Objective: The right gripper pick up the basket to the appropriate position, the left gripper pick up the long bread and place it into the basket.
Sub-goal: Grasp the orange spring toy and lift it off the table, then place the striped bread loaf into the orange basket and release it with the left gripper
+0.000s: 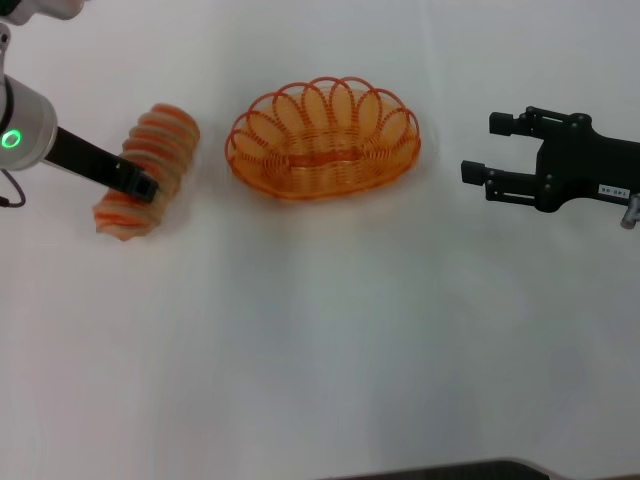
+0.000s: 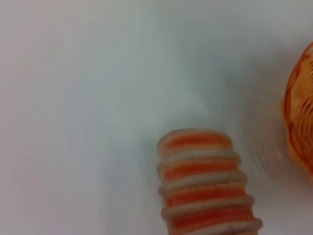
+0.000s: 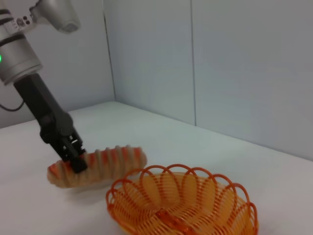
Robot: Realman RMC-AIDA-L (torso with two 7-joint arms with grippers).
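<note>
White table (image 1: 330,340), plain surface. On it: orange wire basket (image 1: 322,139), upright, near the far edge. Just above the table: striped bread (image 1: 150,170), held beside the basket on the robot's left, apart from it.

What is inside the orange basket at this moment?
Nothing visible: through the basket only its own wire floor shows. The long bread is being lifted off the table beside it, with the left gripper closed around it. The right gripper hovers open, apart from the basket.
</note>
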